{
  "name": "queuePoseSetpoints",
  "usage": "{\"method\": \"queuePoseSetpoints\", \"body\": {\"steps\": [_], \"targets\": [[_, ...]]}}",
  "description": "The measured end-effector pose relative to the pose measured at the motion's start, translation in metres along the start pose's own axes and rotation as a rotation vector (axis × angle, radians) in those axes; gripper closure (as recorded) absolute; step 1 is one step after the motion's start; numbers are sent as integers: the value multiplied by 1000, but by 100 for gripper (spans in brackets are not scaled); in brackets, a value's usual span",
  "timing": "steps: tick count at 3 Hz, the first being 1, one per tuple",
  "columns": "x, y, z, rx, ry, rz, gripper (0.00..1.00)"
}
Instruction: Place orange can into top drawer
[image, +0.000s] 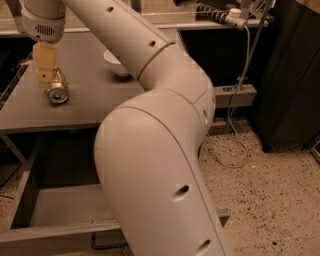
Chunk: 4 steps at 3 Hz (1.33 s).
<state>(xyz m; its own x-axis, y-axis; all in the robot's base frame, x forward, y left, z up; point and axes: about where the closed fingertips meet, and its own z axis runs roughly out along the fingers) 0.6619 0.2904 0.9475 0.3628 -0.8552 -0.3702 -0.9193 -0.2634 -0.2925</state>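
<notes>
Hanging at the upper left of the frame, our gripper is above the orange can, which is lying on the grey tabletop, silver end facing us; it is not clamping the can. The top drawer is standing open at lower left, under the tabletop, our arm covering its right part.

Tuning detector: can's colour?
Orange can: orange-gold wrap, silver end. Gripper at its far end. Camera view.

Matt plastic gripper at the orange can — glossy metal.
</notes>
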Motion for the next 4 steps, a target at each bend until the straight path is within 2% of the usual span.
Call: {"method": "queuePoseSetpoints", "body": {"steps": [1, 2, 4], "targets": [[-10, -10, 30, -32, -18, -28, 0], [-11, -10, 31, -31, -18, -28, 0], [12, -28, 54, -42, 16, -18, 0]]}}
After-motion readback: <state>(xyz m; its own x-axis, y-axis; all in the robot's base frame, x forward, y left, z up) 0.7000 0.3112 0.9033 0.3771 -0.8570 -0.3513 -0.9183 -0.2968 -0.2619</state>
